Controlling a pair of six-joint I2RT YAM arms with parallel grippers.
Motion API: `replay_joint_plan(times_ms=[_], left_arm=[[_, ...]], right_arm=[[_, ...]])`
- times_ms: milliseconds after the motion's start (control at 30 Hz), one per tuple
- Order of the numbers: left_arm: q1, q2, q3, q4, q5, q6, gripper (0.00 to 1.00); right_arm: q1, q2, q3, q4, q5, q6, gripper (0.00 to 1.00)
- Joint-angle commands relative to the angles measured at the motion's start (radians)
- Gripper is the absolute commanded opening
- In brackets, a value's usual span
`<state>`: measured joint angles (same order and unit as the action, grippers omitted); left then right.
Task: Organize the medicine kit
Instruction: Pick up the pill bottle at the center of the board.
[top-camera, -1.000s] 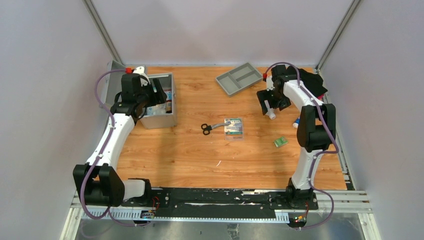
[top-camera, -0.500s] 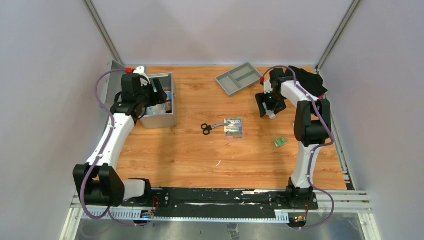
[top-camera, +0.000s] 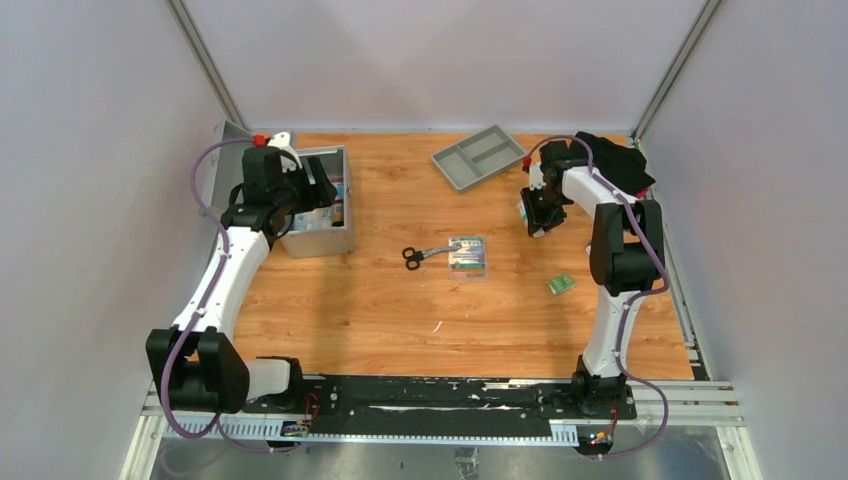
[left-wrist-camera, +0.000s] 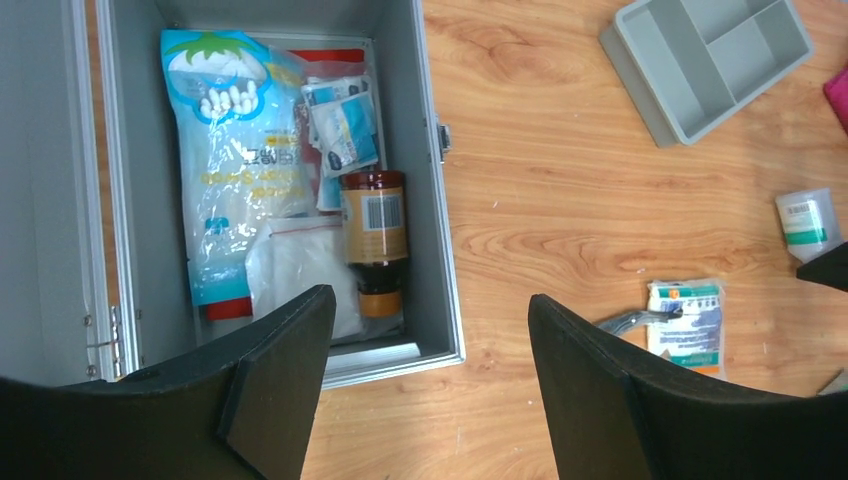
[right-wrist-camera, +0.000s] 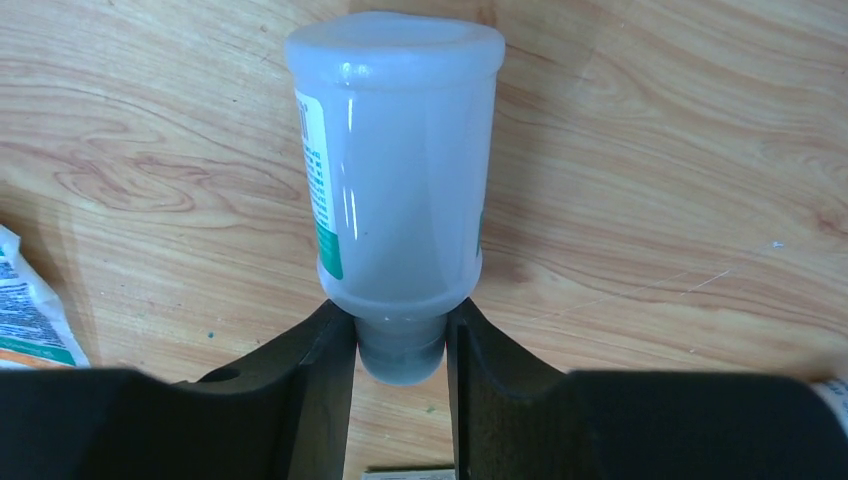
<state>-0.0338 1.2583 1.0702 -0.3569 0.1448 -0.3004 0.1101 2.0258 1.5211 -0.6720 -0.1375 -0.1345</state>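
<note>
The medicine kit (top-camera: 326, 240), a silver metal case, stands open at the back left. Inside the medicine kit (left-wrist-camera: 441, 250) lie a brown bottle (left-wrist-camera: 373, 235), a clear bag with white pieces (left-wrist-camera: 236, 170) and small sachets (left-wrist-camera: 345, 120). My left gripper (top-camera: 300, 195) hovers over the case's near right corner. In the left wrist view the left gripper (left-wrist-camera: 430, 385) is open, with nothing between its fingers. My right gripper (right-wrist-camera: 400, 340) is shut on the narrow cap end of a white plastic bottle (right-wrist-camera: 395, 170) with a green label, lying on the wood at the right gripper's (top-camera: 535, 213) spot.
A grey compartment tray (top-camera: 478, 157) sits at the back centre. Black-handled scissors (top-camera: 420, 254) and a flat medicine packet (top-camera: 467, 255) lie mid-table. A small green box (top-camera: 561, 284) lies to the right. A black cloth (top-camera: 615, 160) is in the back right corner.
The right gripper came down and slightly left onto the white bottle and closed on its cap end. The left arm has barely moved.
</note>
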Motion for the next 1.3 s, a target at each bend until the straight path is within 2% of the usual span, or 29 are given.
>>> replay_joint_plan(times_ms=[0,100,167,267,433,533,700,867,1000,1267], left_arm=[[0.006,-0.008,-0.013,0.078,0.081,-0.026,0.77],[0.006,-0.014,-0.066,0.208,0.24,-0.121,0.78],[0.007,-0.026,-0.117,0.303,0.297,-0.208,0.79],[0.006,-0.082,-0.176,0.346,0.289,-0.311,0.83],[-0.002,-0.217,-0.246,0.352,0.265,-0.426,0.98],[-0.027,-0.268,-0.266,0.352,0.266,-0.481,1.0],[-0.126,-0.309,-0.266,0.352,0.252,-0.528,1.0],[-0.202,-0.327,-0.282,0.352,0.226,-0.531,1.0],[-0.22,-0.337,-0.307,0.352,0.22,-0.531,1.0],[-0.232,-0.32,-0.309,0.353,0.229,-0.516,0.99]], right_arm=[[-0.003,-0.063,-0.062,0.017,-0.052,0.041,0.14],[0.017,-0.137,-0.099,0.057,-0.14,0.103,0.06],[0.043,-0.204,-0.135,0.104,-0.212,0.174,0.02],[0.131,-0.319,-0.189,0.165,-0.282,0.297,0.0],[0.339,-0.466,-0.277,0.331,-0.244,0.501,0.0],[0.46,-0.515,-0.318,0.458,-0.196,0.619,0.0],[0.575,-0.507,-0.305,0.577,-0.192,0.73,0.0],[0.639,-0.469,-0.303,0.708,-0.261,0.806,0.0],[0.669,-0.473,-0.363,0.88,-0.282,0.901,0.0],[0.704,-0.429,-0.324,1.03,-0.389,0.969,0.0]])
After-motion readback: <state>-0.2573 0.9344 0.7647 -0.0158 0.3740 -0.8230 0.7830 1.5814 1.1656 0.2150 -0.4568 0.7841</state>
